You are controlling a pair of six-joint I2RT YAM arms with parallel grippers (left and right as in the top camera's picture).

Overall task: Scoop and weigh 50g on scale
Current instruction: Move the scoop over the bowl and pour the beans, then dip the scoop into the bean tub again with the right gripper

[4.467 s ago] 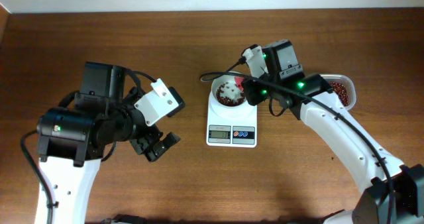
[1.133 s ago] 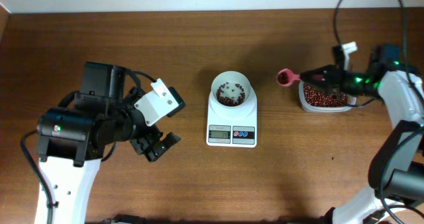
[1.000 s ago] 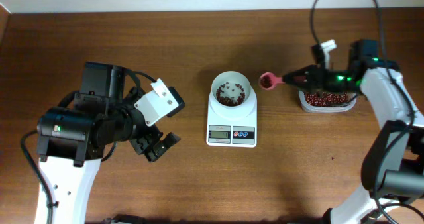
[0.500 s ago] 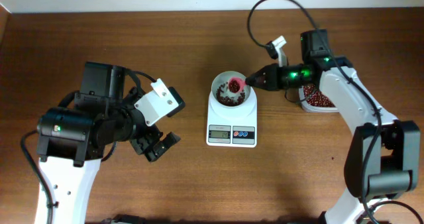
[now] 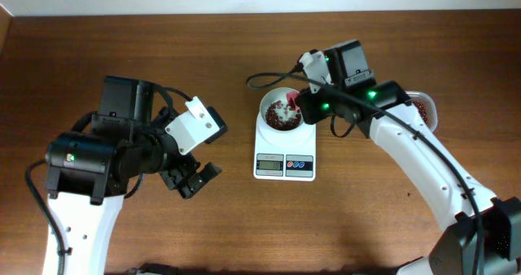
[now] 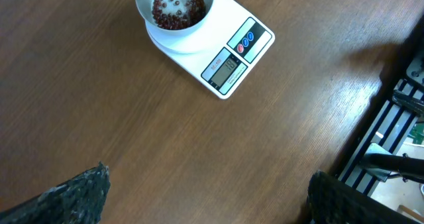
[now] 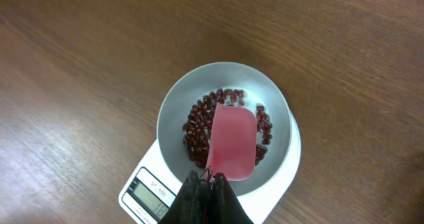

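Brown wooden surface carries the scale [image 5: 284, 157] in the middle, and its white bowl [image 7: 278, 121] already has some red-brown beans [image 7: 196, 124]. Right gripper [image 7: 207, 183] is closed on a pink scoop [image 7: 233, 144] over the bowl, left gripper [image 5: 198, 180] hangs open aside. I cannot read the display; more scoops may be needed

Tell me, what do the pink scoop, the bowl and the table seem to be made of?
Scoop: probably plastic; even pink, smooth, matte. Bowl: likely plastic too; plain pale seamless wall, greyish seen from the wrist. Table: wood or wood-look laminate; brown streaky grain, soft sheen.
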